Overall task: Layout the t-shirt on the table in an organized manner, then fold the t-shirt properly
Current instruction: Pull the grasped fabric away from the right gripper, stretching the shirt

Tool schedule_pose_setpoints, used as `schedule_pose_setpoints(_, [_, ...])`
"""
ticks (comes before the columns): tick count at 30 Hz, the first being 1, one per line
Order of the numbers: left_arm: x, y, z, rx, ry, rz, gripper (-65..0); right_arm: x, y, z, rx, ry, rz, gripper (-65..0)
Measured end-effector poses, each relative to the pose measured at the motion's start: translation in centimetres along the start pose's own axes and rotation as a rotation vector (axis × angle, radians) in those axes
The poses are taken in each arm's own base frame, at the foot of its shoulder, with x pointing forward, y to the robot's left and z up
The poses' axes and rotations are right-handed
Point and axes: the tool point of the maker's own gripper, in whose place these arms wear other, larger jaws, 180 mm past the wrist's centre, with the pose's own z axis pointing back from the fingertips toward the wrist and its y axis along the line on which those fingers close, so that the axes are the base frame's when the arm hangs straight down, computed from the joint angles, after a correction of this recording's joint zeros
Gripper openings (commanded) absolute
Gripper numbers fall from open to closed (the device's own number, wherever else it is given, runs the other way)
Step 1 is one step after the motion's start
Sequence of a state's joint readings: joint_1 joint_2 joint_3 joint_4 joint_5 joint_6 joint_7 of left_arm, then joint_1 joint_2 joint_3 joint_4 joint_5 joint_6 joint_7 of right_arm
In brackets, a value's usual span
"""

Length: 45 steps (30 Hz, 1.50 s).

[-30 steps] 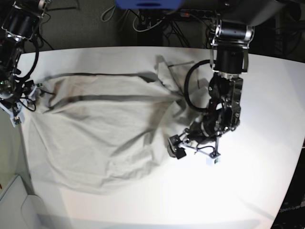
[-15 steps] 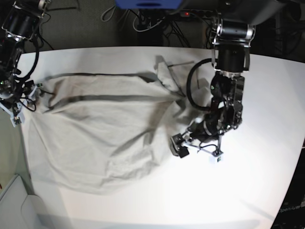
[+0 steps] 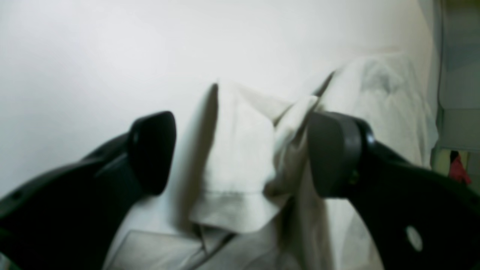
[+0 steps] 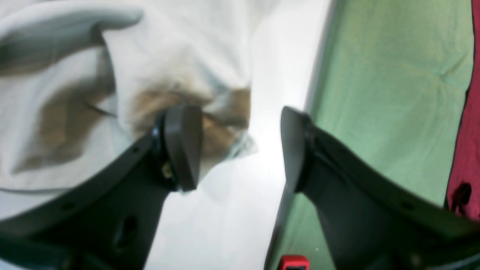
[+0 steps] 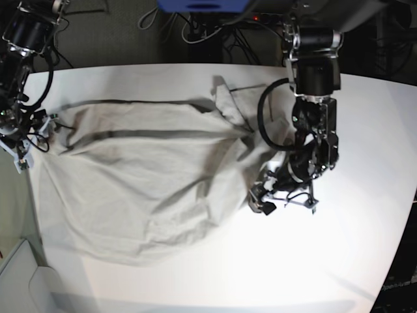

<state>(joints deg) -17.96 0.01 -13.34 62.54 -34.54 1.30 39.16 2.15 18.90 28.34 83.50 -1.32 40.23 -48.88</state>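
Observation:
The light grey-beige t-shirt (image 5: 143,169) lies spread and wrinkled over the left and middle of the white table (image 5: 339,261). My left gripper (image 5: 285,201) hovers low at the shirt's right edge. In the left wrist view it (image 3: 242,153) is open, with a folded flap of the t-shirt (image 3: 236,131) between its fingers and brushing the right pad (image 3: 332,153). My right gripper (image 5: 31,140) is at the shirt's far left corner, near the table's edge. It (image 4: 240,150) stands open, with the t-shirt (image 4: 168,67) lying by its left fingertip (image 4: 183,146) and bare table (image 4: 232,210) in the gap.
Cables and dark equipment (image 5: 195,29) run behind the table's far edge. Green floor (image 4: 390,93) shows just past the table's left edge, with a red strip (image 4: 465,150) beyond it. A pale box (image 5: 19,280) sits off the table's lower left corner.
My left gripper has slid rightwards along the shirt's right edge and its jaws have narrowed a little. The right arm and the shirt's body have stayed put.

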Motion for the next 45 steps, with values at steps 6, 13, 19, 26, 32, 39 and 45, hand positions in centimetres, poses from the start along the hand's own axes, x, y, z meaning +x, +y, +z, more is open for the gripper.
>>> schedule_pose_setpoints(6, [0.0,0.1,0.0,0.003,0.005,-0.001,-28.5,0.0,0.0,0.0,0.0,-0.001,0.0,-31.1])
schedule_pose_setpoints(13, [0.4,0.1,0.1,0.004,-0.002,0.005,-62.5,0.0,0.0,0.0,0.0,-0.001,-0.001,-31.1])
schedule_pose_setpoints(19, [3.4,-1.9,1.3,-0.035,-0.073,-0.031,-64.6,0.0,0.0,0.0,0.0,0.0,0.0,-31.1])
schedule_pose_setpoints(26, [13.7,-2.8,7.9,-0.06,-0.364,-0.114,-64.6,0.0,-0.3,0.1,-0.006,0.001,0.004,-31.1])
schedule_pose_setpoints(32, [16.1,-0.6,10.1,-0.006,-0.391,-0.146,-64.6,0.4,-0.9,0.5,-0.025,-0.006,0.017,-31.0])
schedule_pose_setpoints(39, [15.7,1.1,9.6,0.03,-0.363,-0.147,-64.7,5.4,-0.5,4.8,-0.11,-0.172,0.085,-30.8])
schedule_pose_setpoints(45, [14.5,2.7,9.6,0.062,-0.344,-0.151,-64.7,2.1,4.6,4.3,-0.026,-0.05,0.098,-31.0])
